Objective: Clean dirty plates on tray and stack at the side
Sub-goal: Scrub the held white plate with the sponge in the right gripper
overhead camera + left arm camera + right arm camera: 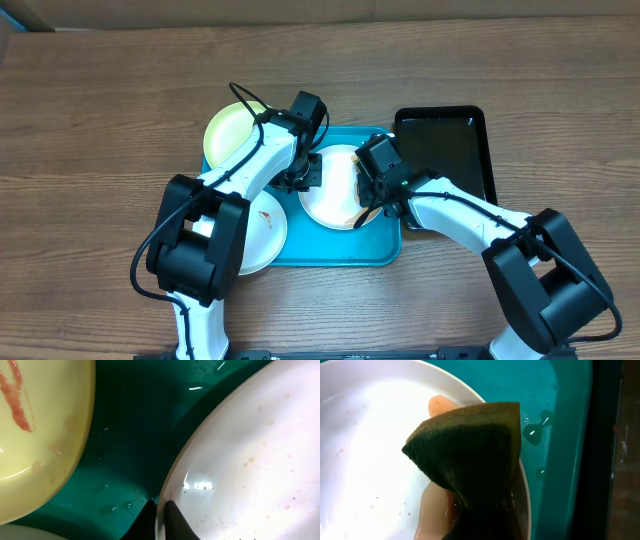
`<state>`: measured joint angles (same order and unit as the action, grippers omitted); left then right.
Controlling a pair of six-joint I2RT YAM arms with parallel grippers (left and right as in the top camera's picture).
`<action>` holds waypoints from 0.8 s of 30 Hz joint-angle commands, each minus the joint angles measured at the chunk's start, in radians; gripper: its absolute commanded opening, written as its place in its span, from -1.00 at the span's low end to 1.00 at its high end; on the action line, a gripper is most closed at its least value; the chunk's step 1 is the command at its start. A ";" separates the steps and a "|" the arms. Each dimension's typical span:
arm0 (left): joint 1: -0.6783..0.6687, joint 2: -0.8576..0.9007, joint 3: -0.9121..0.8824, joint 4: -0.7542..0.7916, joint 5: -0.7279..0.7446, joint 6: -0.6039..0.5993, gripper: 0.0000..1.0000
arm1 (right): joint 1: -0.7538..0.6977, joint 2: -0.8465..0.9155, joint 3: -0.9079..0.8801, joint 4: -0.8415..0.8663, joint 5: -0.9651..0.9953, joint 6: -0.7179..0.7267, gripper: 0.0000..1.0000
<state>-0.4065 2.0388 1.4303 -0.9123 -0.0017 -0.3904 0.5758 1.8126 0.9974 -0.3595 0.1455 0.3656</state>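
Note:
A white plate [328, 200] lies on the turquoise tray [340, 252]. My left gripper [305, 181] is shut on its left rim; in the left wrist view the jaws [160, 516] pinch the edge of the white plate [250, 460]. My right gripper [366, 196] is shut on a dark green sponge [470, 450] and presses it on the plate's right side [370, 435], where pale brownish liquid [432, 505] has pooled. A yellow-green plate [228, 128] with a red smear [17, 402] sits at the tray's far left corner. A second white plate [265, 228], also smeared, overlaps the tray's left edge.
A black rectangular basin [445, 140] stands right of the tray, close behind my right arm. Its dark edge shows in the right wrist view [620, 460]. Bare wooden table [90, 120] surrounds the tray on the other sides.

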 commanded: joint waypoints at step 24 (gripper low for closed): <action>-0.006 0.016 -0.004 -0.002 -0.024 -0.006 -0.92 | -0.003 0.064 -0.028 0.123 -0.055 0.002 -0.92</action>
<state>-0.4061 2.0388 1.4303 -0.9127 -0.0257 -0.3939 0.5758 1.8397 0.9840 -0.2379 0.1352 0.3653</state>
